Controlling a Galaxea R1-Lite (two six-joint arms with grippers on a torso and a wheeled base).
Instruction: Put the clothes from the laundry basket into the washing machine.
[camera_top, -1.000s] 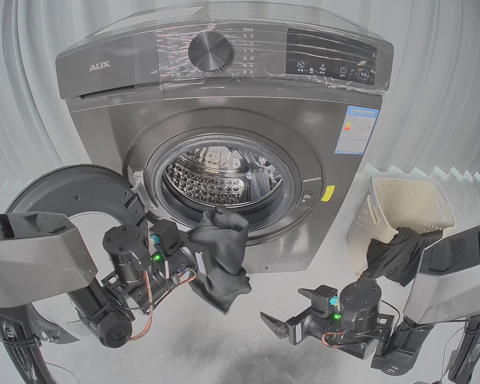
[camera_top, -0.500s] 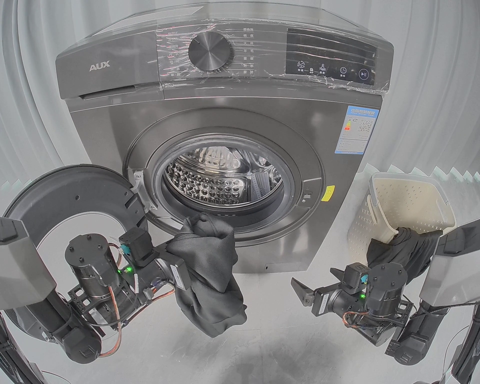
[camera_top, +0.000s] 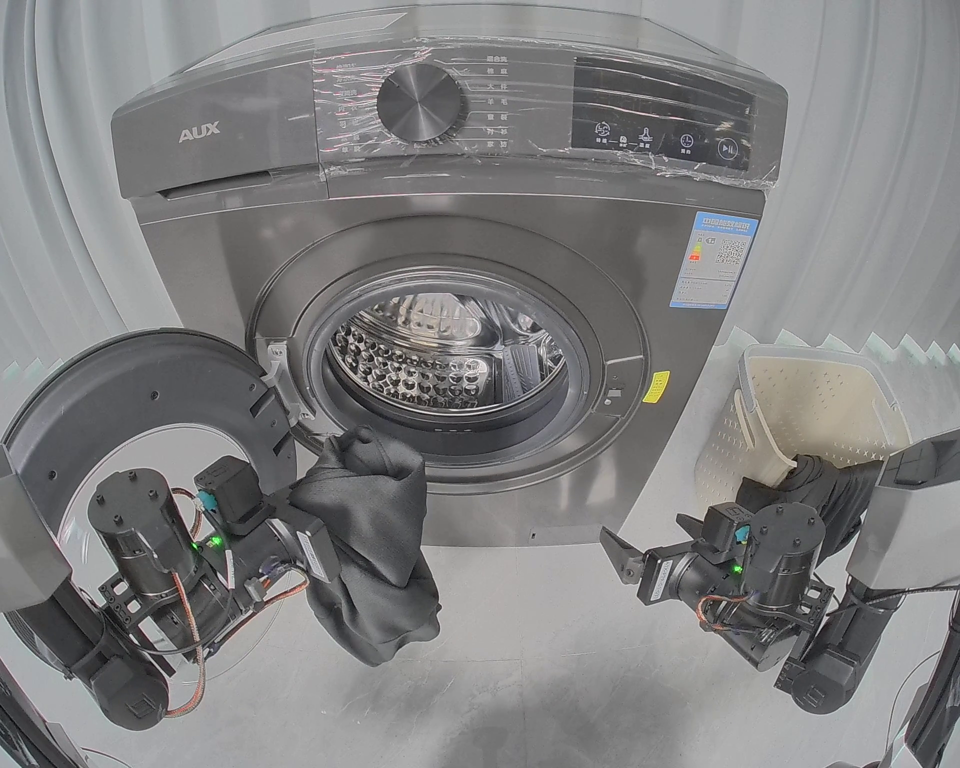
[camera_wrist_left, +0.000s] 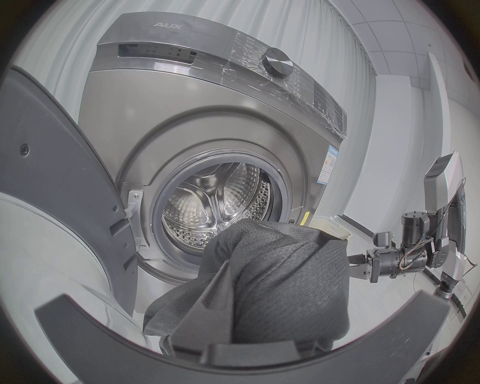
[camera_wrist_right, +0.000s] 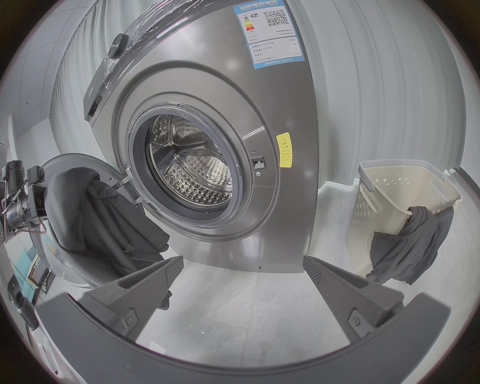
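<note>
Left gripper (camera_top: 325, 530) clamped on dark garment (camera_top: 375, 560): looks soft, light, limp, hangs low; better grip at bunched middle. Right gripper (camera_top: 650, 548) wide open, empty, near laundry basket (camera_top: 800, 385) at right.

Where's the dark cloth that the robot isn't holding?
In the head view, the loose dark cloth hangs over the front rim of the white laundry basket, on the robot's right, beside the washing machine.
</note>
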